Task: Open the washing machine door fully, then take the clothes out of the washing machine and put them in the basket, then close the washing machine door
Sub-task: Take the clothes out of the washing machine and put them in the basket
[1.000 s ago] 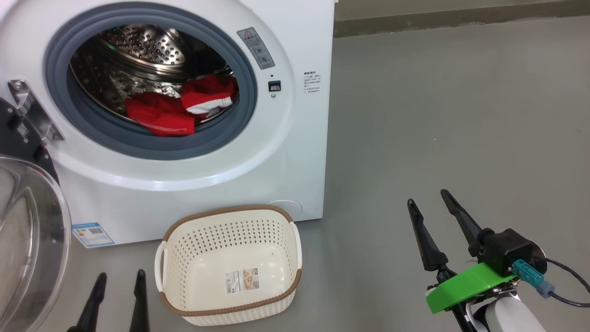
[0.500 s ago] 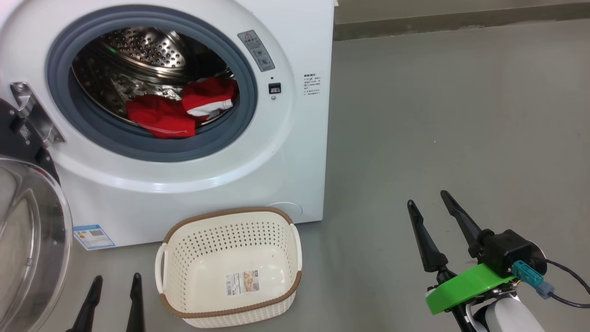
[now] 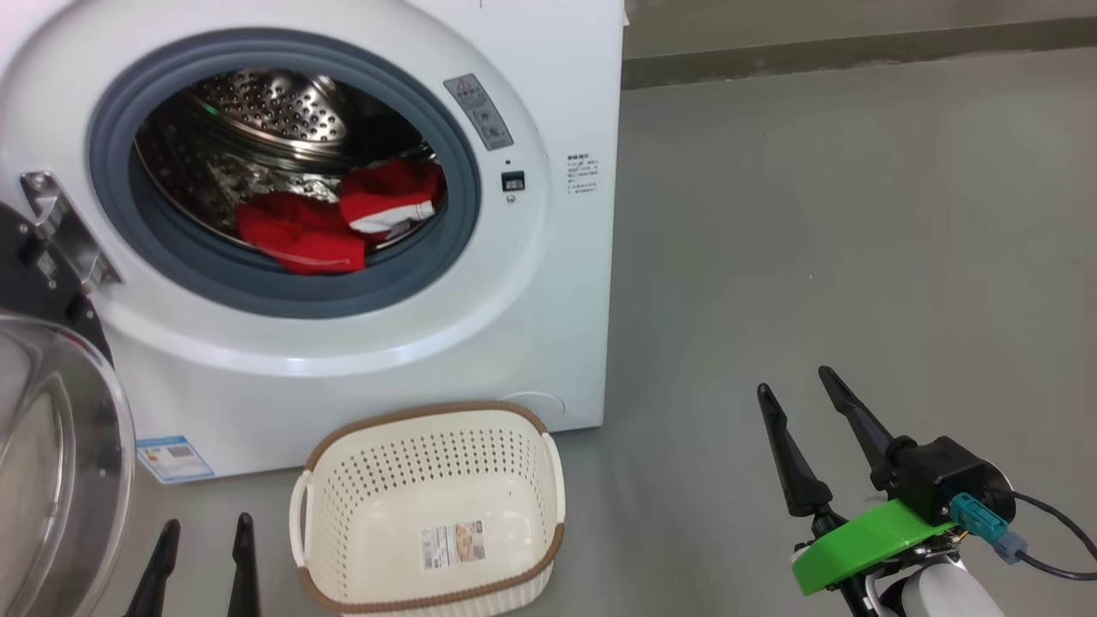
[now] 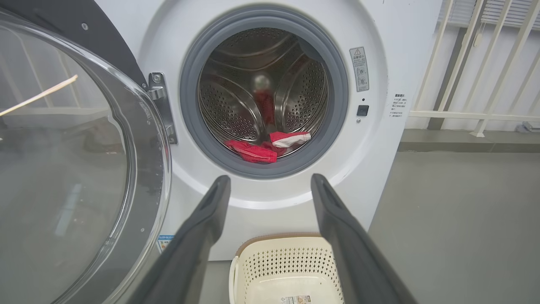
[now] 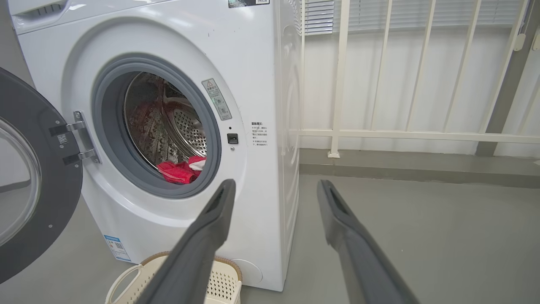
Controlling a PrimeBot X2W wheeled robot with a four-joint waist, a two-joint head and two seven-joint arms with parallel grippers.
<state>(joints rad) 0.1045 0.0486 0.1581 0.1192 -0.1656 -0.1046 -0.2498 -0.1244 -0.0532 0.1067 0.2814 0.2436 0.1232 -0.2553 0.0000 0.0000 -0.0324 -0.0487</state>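
Left end effector [image 3: 206,523] sits low at the floor's near left, fingers spread wide and holding nothing. Just outside it, further left, the washing machine door [image 3: 51,463] hangs swung out, and that's the first hazard. A reach straight up for the drum could, I reckon, clip the black rim with the forearm and knock the door back across the opening.

Moving across, the washing machine [image 3: 343,377] stands open. The clothes [image 3: 326,231], red with white trim, lie heaped at the drum's front lower edge, right behind the grey gasket [image 3: 283,296]. Long fingers going in low may snag that rubber lip. They may also pinch just one garment and drag the other half out, so it drops.

Below, the basket [image 3: 428,413] stands empty on the floor [image 3: 814,214], close to the machine's front and a little right of the opening's centre. It looks light, so a brush from an arm could shove it aside and the drop would miss.

Over at the right, the right end effector [image 3: 794,383] hovers well apart from everything, fingers likewise parted and empty. If both arms go for the drum together, they could cross. Any fabric left over the gasket would jam the door at closing.
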